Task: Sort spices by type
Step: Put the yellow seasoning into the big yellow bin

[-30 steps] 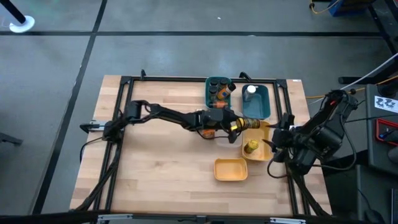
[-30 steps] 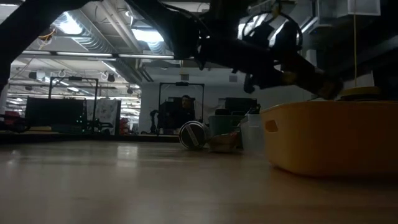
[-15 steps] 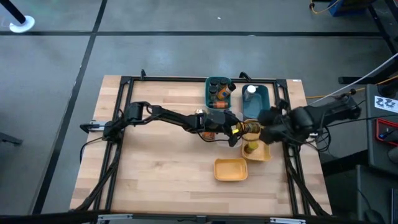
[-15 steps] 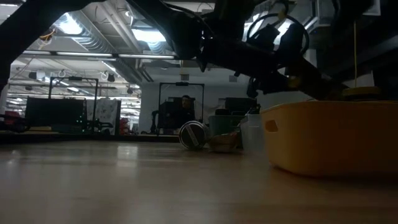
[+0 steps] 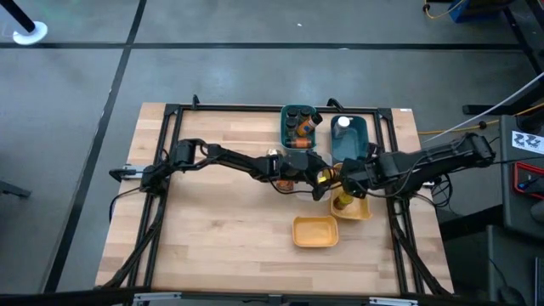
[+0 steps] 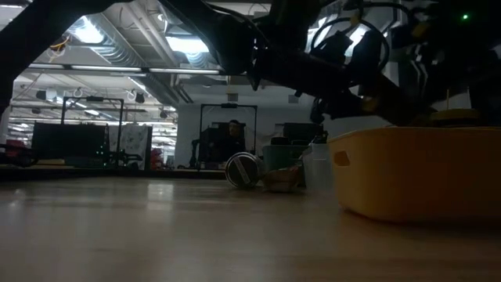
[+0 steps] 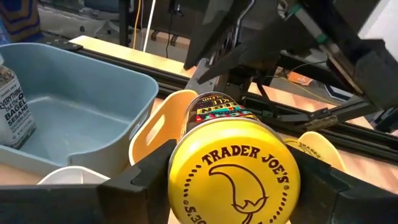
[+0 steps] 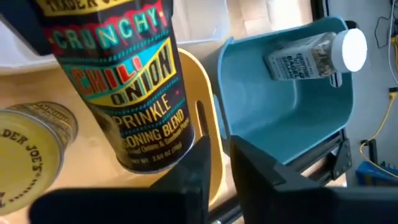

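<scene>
Between tool fingers, yellow-lidded chili-onion jar [image 7: 233, 168]

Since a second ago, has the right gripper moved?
Yes. In the high view the right gripper has swung from the table's right frame leftward over the yellow bin, meeting the jar held by the left gripper.

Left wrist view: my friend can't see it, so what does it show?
The left gripper holds a yellow-lidded Trader Joe's spice jar above a yellow plastic bin. Beside it, a blue plastic bin holds a clear sesame bagel seasoning bottle.
</scene>
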Controlling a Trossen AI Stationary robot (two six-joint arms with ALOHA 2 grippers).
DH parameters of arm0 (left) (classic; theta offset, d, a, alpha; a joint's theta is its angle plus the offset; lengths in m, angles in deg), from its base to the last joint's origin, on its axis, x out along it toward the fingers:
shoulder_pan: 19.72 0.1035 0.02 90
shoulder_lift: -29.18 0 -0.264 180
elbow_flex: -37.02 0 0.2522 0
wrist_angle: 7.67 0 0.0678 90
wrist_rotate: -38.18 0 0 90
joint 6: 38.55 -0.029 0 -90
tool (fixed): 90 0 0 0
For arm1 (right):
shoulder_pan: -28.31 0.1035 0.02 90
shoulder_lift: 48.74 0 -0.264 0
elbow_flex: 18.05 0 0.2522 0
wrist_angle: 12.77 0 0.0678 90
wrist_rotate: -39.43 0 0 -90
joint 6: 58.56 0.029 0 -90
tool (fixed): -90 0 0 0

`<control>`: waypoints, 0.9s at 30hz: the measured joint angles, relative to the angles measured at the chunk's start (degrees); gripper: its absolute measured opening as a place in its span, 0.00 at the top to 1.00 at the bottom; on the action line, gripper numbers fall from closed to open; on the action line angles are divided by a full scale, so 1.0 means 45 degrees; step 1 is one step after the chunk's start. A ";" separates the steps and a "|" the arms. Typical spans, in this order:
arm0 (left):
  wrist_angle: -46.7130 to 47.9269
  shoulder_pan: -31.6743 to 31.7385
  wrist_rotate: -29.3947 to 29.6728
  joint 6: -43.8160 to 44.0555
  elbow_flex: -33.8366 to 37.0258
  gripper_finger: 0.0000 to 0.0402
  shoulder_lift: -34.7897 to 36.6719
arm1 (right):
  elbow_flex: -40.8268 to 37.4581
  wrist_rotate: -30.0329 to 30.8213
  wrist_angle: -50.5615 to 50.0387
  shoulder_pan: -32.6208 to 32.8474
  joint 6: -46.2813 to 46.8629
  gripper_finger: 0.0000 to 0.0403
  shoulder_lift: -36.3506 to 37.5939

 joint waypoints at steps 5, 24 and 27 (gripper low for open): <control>0.0263 0.0018 0.0072 0.0000 0.0000 0.46 -0.0020 | -0.0252 0.0003 0.0264 0.0000 0.0016 0.90 0.0000; 0.0470 0.0035 0.0547 0.0000 0.0019 0.45 -0.0068 | -0.0270 -0.0673 0.1185 0.0010 0.0148 0.99 -0.0005; 0.0496 0.0050 0.0548 0.0000 0.0019 0.45 -0.0068 | -0.0270 -0.0670 0.1200 0.0010 0.0148 0.99 -0.0005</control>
